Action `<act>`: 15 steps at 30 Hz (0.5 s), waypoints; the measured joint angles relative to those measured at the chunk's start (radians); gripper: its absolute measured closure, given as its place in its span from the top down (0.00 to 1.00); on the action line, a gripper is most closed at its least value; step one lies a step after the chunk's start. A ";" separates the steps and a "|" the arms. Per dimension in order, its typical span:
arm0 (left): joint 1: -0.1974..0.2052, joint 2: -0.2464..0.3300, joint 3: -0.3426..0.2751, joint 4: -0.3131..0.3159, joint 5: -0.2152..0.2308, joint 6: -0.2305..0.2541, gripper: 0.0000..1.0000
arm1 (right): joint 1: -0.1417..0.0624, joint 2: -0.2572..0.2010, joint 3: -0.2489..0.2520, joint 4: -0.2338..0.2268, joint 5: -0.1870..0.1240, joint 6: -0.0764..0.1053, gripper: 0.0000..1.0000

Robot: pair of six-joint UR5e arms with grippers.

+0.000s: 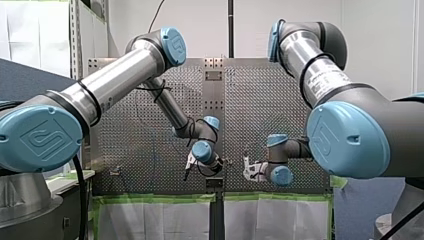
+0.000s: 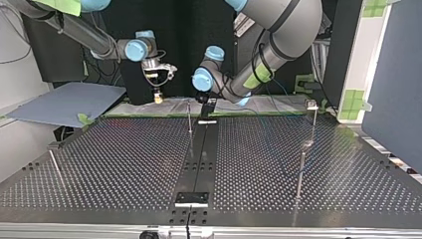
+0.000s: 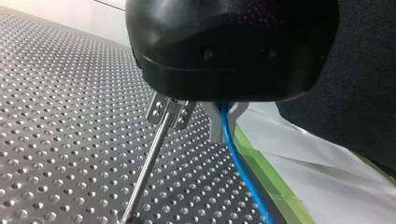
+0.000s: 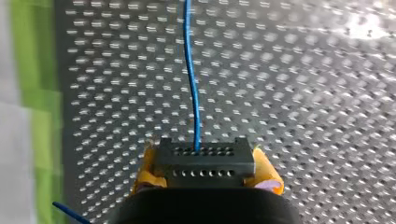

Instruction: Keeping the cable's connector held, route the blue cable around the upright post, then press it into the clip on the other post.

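My right jaws are clamping their yellow pads (image 4: 268,173) on the black connector (image 4: 204,161), with one pad pressing against each end. The blue cable (image 4: 192,84) is leaving the connector's face and running straight ahead over the perforated bench (image 4: 303,93).

My left jaws are pinching that same cable. It is hanging out from between the metal fingers (image 3: 215,123) and trailing down toward the green tape (image 3: 273,186) that is edging the bench.

A thin metal post (image 3: 147,172) is standing upright just beside my left jaws, and it is not touching the cable. It is carrying a small bracket (image 3: 169,112) at its top, about level with the fingertips.

In the top view, my left jaws are sitting just to the right of this post. My right jaws are hovering well apart from the post, to its left.
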 joint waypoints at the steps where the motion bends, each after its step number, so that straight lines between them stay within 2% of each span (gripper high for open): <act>1: 0.000 0.000 0.000 0.000 0.000 -0.004 0.00 | -0.001 -0.004 -0.001 -0.001 0.000 0.008 0.00; 9: 0.003 0.000 0.000 0.007 0.009 -0.017 0.00 | -0.009 -0.012 -0.004 -0.009 -0.013 0.049 0.00; 15: 0.005 -0.001 0.000 0.045 0.025 -0.050 0.00 | -0.017 -0.006 -0.004 -0.018 -0.033 0.056 0.00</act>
